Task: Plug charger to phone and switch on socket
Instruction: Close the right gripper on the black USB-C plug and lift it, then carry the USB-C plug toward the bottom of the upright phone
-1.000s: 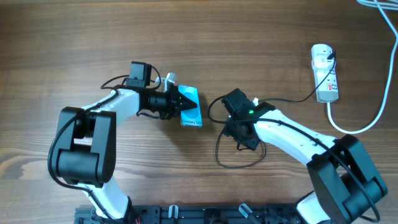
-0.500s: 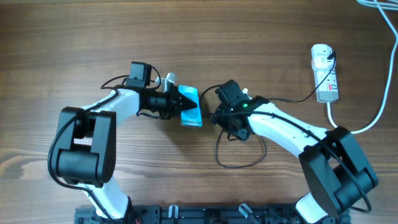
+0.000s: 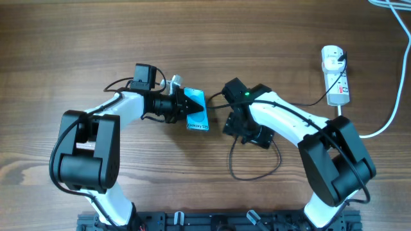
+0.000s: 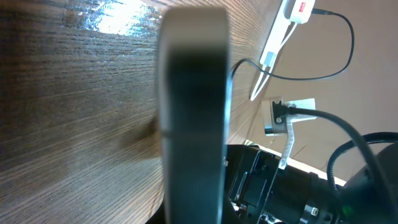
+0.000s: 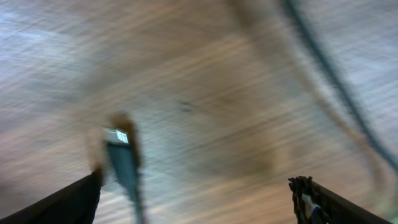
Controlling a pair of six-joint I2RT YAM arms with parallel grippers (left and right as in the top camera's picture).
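A wooden table (image 3: 64, 38) is being viewed from above, with two robot arms reaching in from the near edge. The left gripper (image 3: 184, 106) is clamping its fingers on the phone (image 3: 198, 110), holding it slightly left of the table's centre. The teal screen is facing up and the small text is sitting at the phone's near end. From the left wrist camera, the phone (image 4: 193, 112) is showing only as a dark, blurred upright band close to the lens.

Just right of the phone, the right gripper (image 3: 239, 126) is hanging over the table, apart from the phone. In the right wrist view its two fingers (image 5: 81, 199) are standing wide apart with nothing held between them. That view is badly blurred. A dark cable end with a small bright spot is lying near one finger, but it is too smeared to name.

The socket (image 3: 337, 77) is lying at the far right of the table, well apart from both arms. The charger (image 3: 314, 101) is running as a thin black cable from the socket's far end toward the right arm, then looping on the table near that arm. A thick white lead (image 3: 395, 109) is curving away from the socket's near end toward the right edge.
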